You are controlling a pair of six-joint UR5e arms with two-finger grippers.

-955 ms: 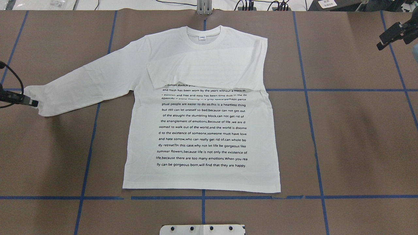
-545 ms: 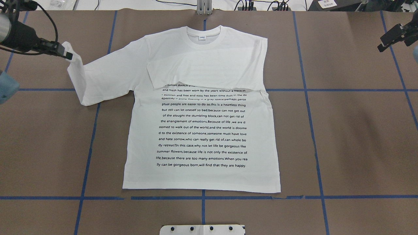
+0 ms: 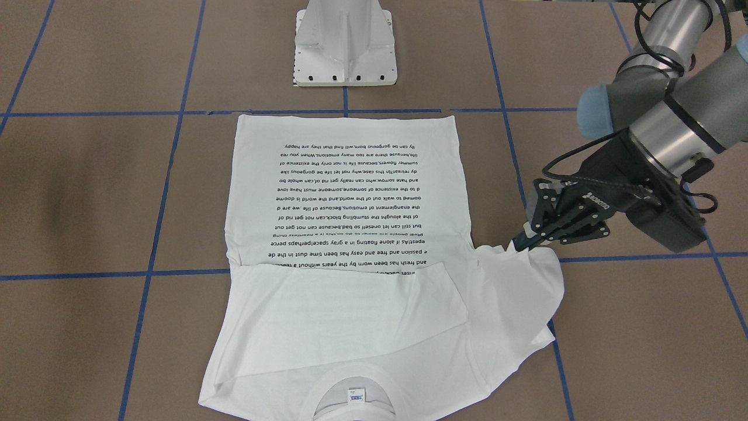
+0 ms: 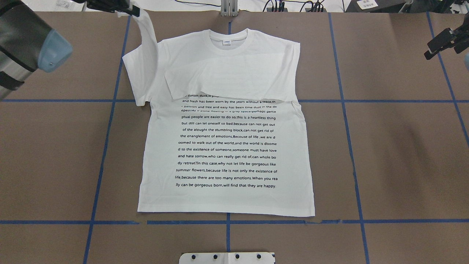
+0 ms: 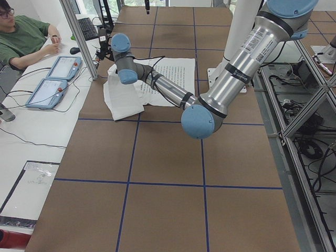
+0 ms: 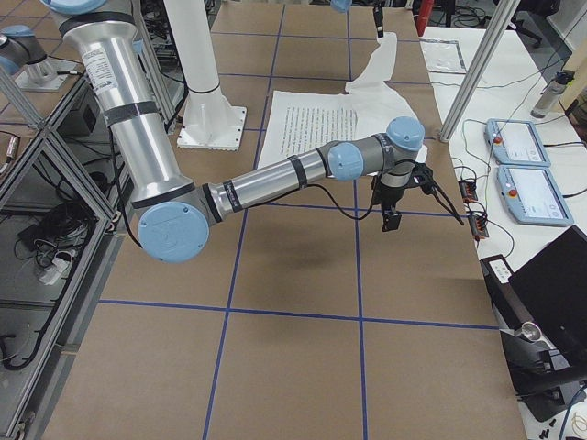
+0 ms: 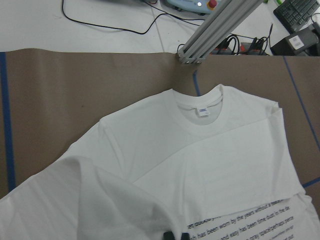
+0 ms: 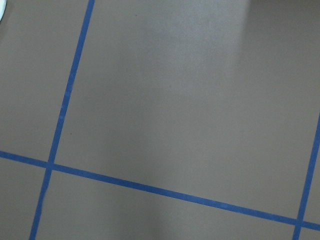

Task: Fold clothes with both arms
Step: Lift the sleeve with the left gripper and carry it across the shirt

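Nearest the robot, the white pedestal base (image 4: pixel 227 257) stood at the edge of the brown desk (image 4: pixel 384 165), just behind a blue tape line (image 4: pixel 293 222). The T-shirt (image 4: pixel 227 200) lay flat beyond it, with its hem towards the base and its text block (image 4: pixel 227 146) facing up. The body of the shirt had not shifted from a second before. The right sleeve (image 4: pixel 231 79) was likewise unchanged, folded across the chest and covering the top lines of print. The change was on the other side. A second earlier the left sleeve (image 4: pixel 141 73) had stretched flat towards the desk's left edge. It now rose from the shoulder, its cuff pinched in the closed left jaws, which had swung up and inward to a spot above the far edge, left of the collar (image 4: pixel 228 36) and neck label (image 4: pixel 226 43). The left arm (image 4: pixel 22 40) had come into the overhead view and hid the desk's far left corner. The right arm (image 6: pixel 275 183) hung about where it had been, well off to the shirt's right over bare desk. How far the right jaws stood open could not be told. Past the collar stood an aluminium post (image 4: pixel 229 8) with cables (image 4: pixel 293 5) beside it. Beyond them an operator (image 5: pixel 23 39) sat at two control tablets (image 5: pixel 55 79).
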